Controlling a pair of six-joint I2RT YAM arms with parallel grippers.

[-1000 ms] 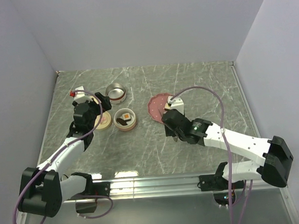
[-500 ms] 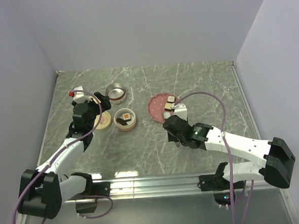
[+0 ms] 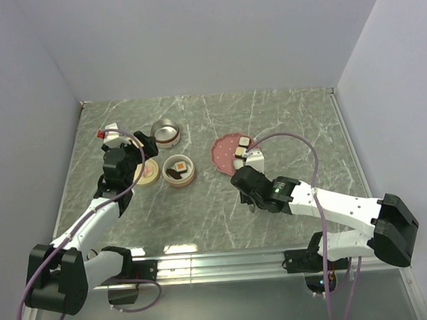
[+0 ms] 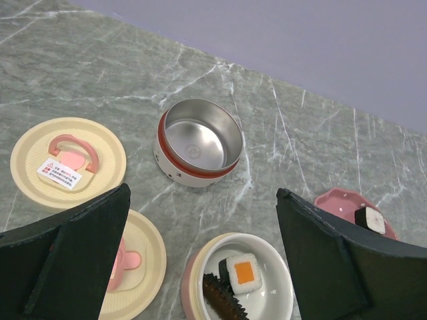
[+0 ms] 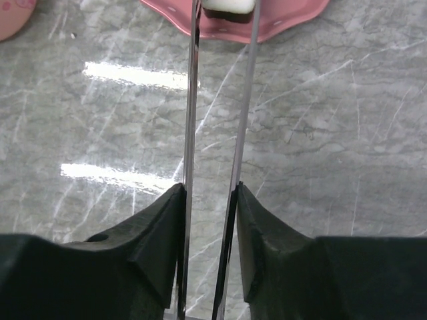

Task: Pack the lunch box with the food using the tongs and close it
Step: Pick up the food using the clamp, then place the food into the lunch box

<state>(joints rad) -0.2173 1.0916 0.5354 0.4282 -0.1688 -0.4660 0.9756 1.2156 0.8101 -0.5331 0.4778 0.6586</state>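
Grey tongs (image 5: 191,100), clenched in the right tool (image 5: 208,193), straddle a white sushi piece (image 5: 228,7) on the pink plate (image 5: 293,17) to pinch it; left tool (image 4: 201,193) gapes empty.

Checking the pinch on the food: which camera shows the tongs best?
Right wrist: both arms of the tongs run from the right hand to the white piece on the pink plate. Top view: mostly hidden by the right arm. Left wrist: not shown.
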